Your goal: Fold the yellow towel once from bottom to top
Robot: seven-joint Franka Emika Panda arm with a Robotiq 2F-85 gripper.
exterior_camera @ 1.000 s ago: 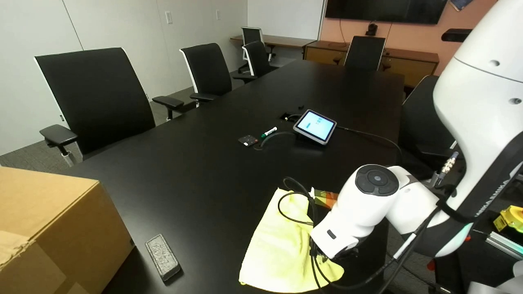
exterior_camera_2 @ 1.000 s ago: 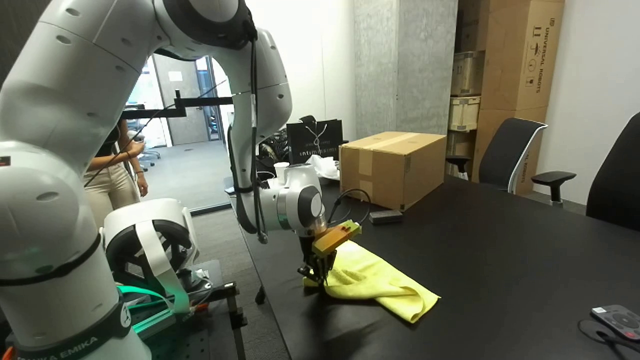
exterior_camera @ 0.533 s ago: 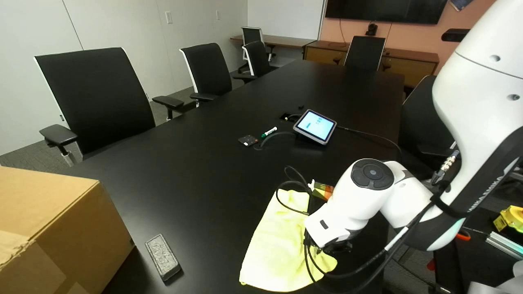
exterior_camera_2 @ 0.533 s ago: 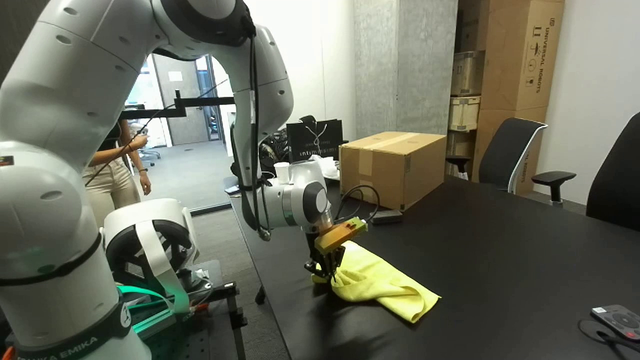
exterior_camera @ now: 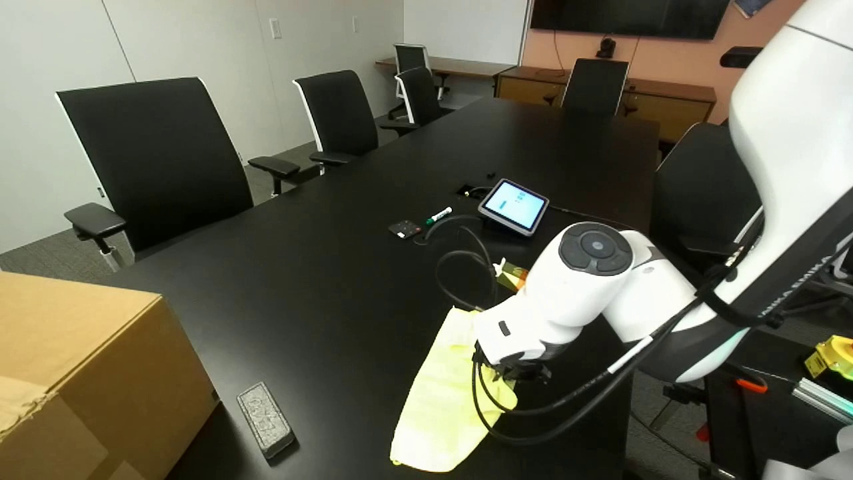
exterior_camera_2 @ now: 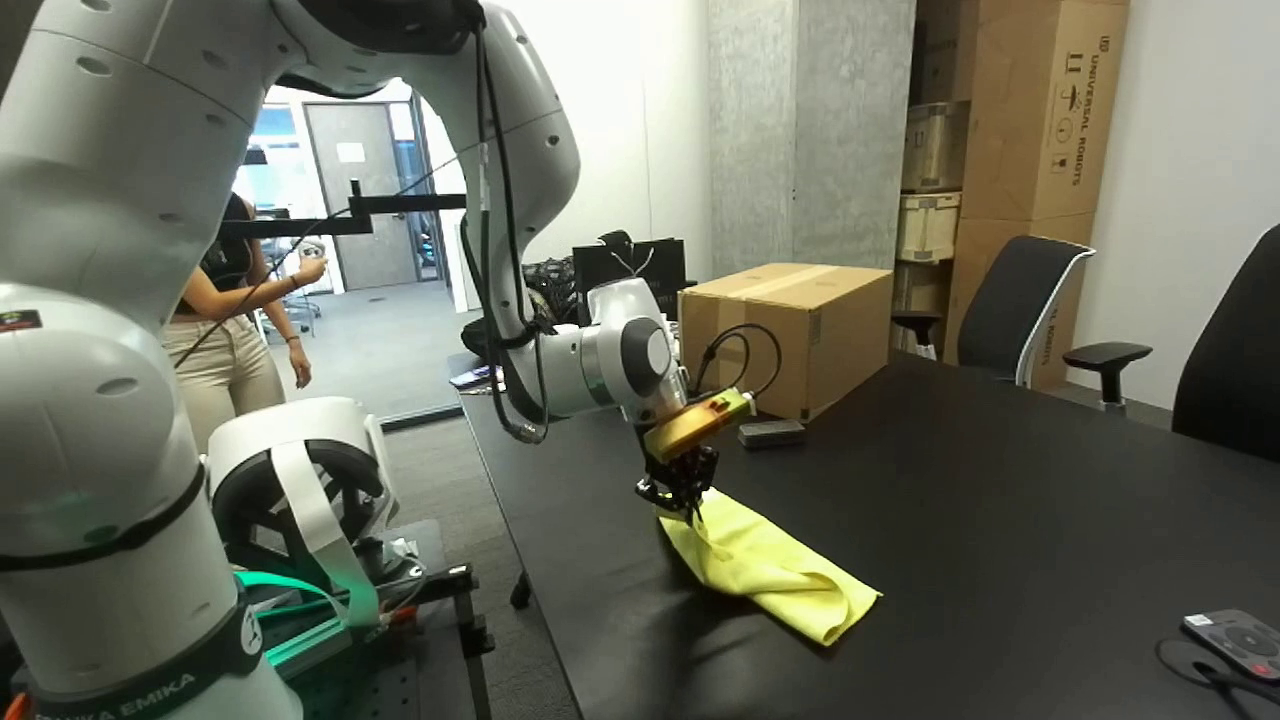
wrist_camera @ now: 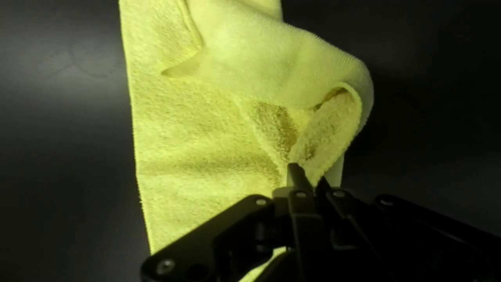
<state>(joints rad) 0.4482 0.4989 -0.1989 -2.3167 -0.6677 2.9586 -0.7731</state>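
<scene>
Black chairs stand around a long dark desk, and out on that surface it's the yellow towel in play: in an exterior view the cardboard box sits at nine o'clock from it, the tablet up at one. And look at the jaws, pressed together on a pinch of the towel, that side tented up towards them while the far end lies on the desk!

Handling, then: this should weigh next to nothing, soft, limp, no breakage to fear. Fuzzy nap like that ought to grip well, so slipping looks a small worry. Sagging I rate the bigger one; a single pinch will probably let it droop and bunch either side. Best hold, I'd say, is the middle of the edge being folded, carried low across and laid down gently.

Now the look of it: pale, plain yellow, fuzzy and rumpled. In the wrist view, twelve o'clock at the top, a fairly straight edge runs down the nine o'clock side. From the jaws, a curled lip gapes at one o'clock, a flap doubles over towards twelve, and a turned corner pokes out at ten.
</scene>
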